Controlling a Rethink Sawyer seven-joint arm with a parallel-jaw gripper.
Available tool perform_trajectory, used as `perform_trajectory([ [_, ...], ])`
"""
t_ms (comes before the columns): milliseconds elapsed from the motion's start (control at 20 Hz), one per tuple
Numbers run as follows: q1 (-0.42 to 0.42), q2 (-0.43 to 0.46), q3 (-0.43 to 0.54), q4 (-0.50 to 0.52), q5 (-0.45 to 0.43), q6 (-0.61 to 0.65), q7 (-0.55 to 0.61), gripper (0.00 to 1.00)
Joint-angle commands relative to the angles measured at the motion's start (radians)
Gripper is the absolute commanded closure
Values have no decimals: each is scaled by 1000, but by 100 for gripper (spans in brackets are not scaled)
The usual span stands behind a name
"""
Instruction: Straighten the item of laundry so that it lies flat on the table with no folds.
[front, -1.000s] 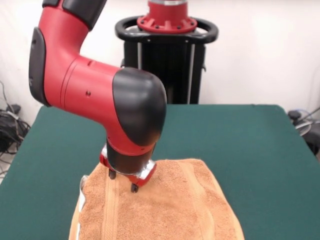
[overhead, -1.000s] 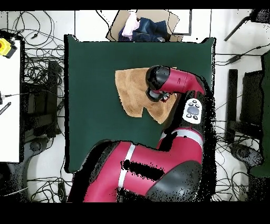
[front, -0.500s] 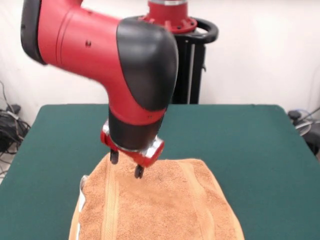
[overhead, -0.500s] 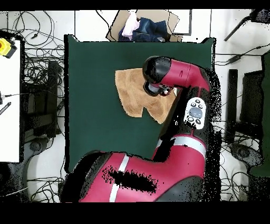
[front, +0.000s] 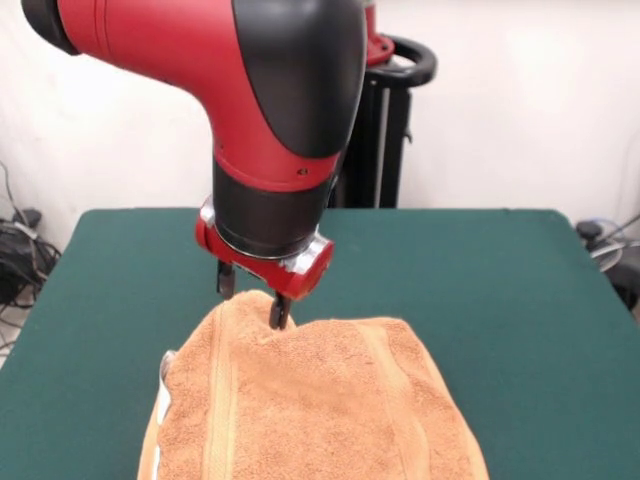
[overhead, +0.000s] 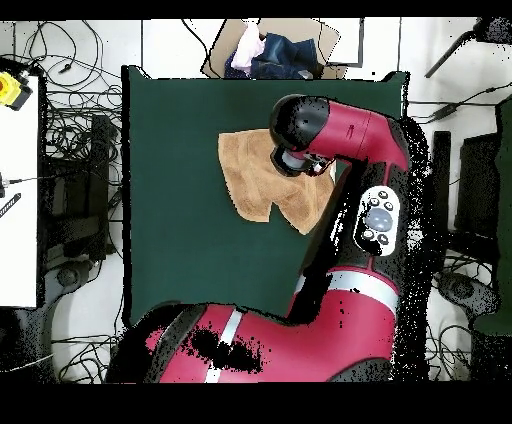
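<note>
We have a low, close front camera facing across the table (front: 500, 290) toward the arm (front: 250, 110), a high overhead camera looking straight down, turned half round, both sharing tabletop, towel (front: 310, 400), arm

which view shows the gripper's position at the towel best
The front view: the gripper is open at a raised peak of the towel at its far edge. In the overhead view, the arm's wrist hides the gripper, and only the towel's outline shows.
</note>
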Motion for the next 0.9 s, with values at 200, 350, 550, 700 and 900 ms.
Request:
perform_trajectory([
  [200, 35, 6, 41, 203, 12, 2, 162, 0],
  [350, 37, 0, 41, 237, 5, -24, 150, 0],
  [550, 45, 2, 37, 256, 1, -35, 157, 0],
  [700, 51, -1, 36, 275, 3, -46, 165, 0],
  [900, 56, 7, 36, 301, 2, -83, 178, 0],
])
